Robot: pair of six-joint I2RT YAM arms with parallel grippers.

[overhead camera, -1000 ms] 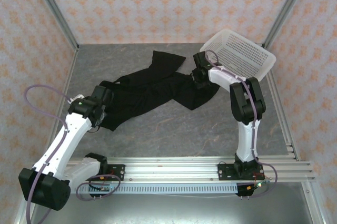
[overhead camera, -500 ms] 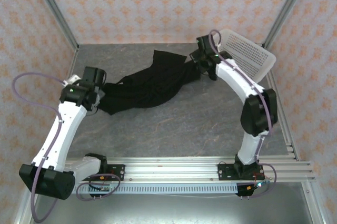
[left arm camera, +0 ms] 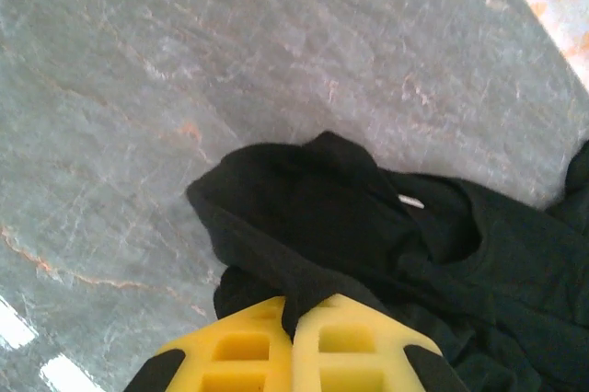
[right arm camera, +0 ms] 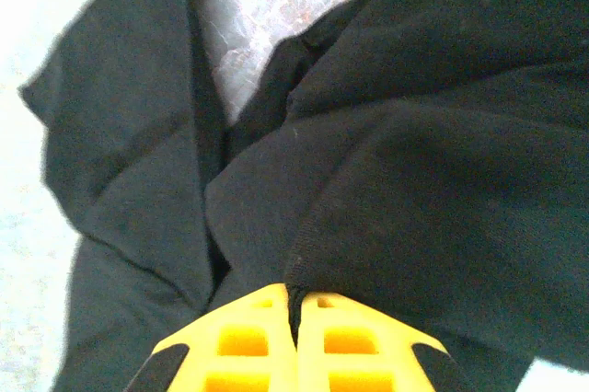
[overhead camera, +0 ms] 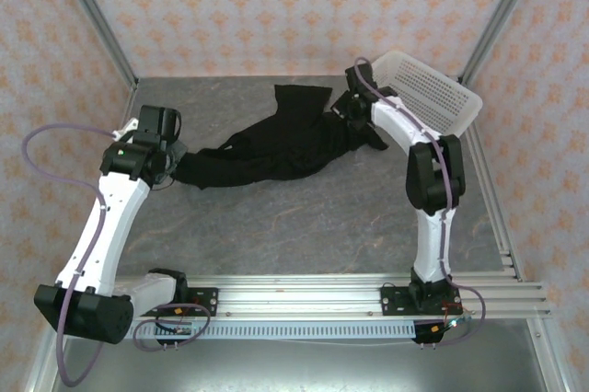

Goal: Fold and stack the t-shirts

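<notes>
A black t-shirt (overhead camera: 276,139) lies bunched in a long band across the back half of the grey table, plain black side showing, no print visible. My left gripper (overhead camera: 173,155) is shut on its left end; the left wrist view has the yellow fingers (left arm camera: 239,351) pinching a fold of the black t-shirt (left arm camera: 368,226), a small white label near the collar. My right gripper (overhead camera: 350,114) is shut on the right end; in the right wrist view a hem of the black t-shirt (right arm camera: 414,153) runs between the yellow fingers (right arm camera: 248,341).
A white perforated basket (overhead camera: 428,93) leans tilted at the back right corner, just behind the right arm. Patterned walls and metal posts close in the table (overhead camera: 304,217). A rail (overhead camera: 304,298) with both arm bases runs along the near edge.
Both grippers have carried the shirt ends toward the back of the table. The left one moved up and back, the right one went back and then settled near the basket; the cloth is stretched longer.
</notes>
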